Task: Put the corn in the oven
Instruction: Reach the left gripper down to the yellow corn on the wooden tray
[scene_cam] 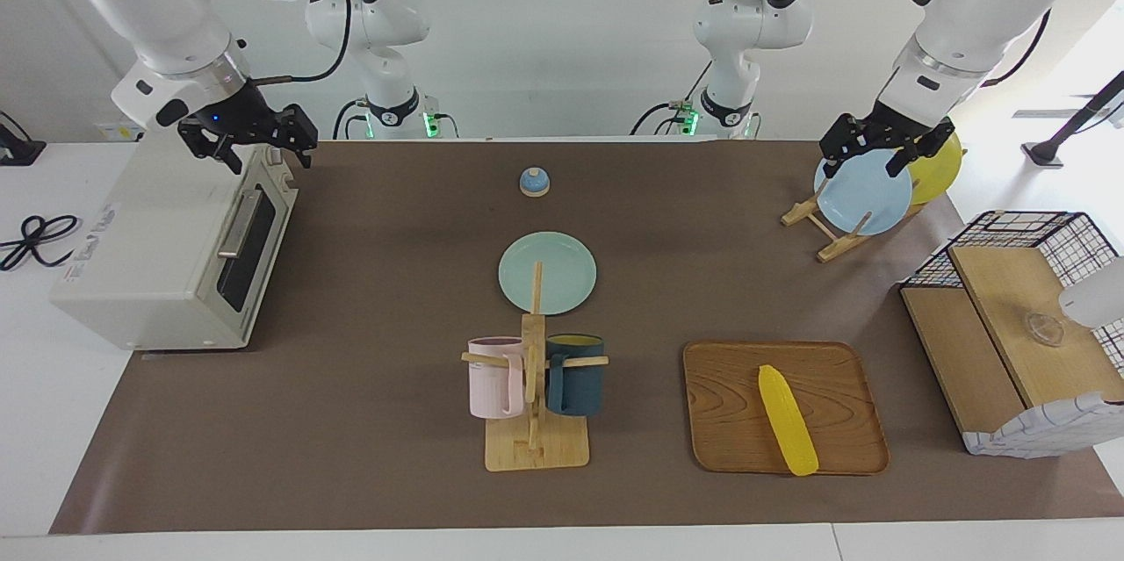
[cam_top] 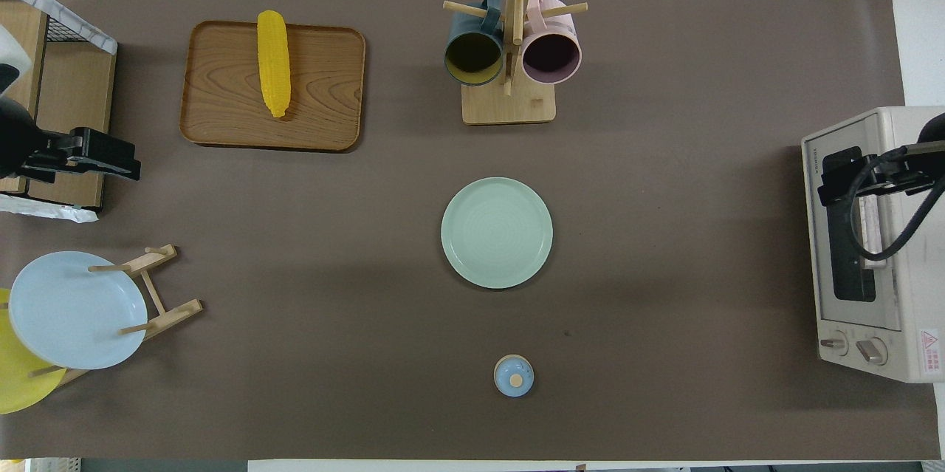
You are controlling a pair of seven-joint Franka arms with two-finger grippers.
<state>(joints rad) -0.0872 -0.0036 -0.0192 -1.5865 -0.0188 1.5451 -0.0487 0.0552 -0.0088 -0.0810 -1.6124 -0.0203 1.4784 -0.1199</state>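
Facing view: nothing started. Corn [scene_cam: 788, 420] lies diagonally on the wooden tray [scene_cam: 729, 407] at the left arm's end of the table, far from the robots. Oven [scene_cam: 171, 249] sits at the right arm's end with its door shut, so it must be opened before loading. Right gripper [scene_cam: 250, 138] hovers over the oven's top, jaws released, empty; probably the one to take the handle. Left gripper [scene_cam: 874, 148] hangs near the plate rack [scene_cam: 834, 232], jaws released, empty, likely the one to fetch the corn. Overhead view: corn [cam_top: 273, 62] is well apart from the oven [cam_top: 871, 243], with the green plate [cam_top: 497, 232] and mug stand [cam_top: 509, 99] between them. Left gripper [cam_top: 103, 154] and right gripper [cam_top: 849, 180] both empty.
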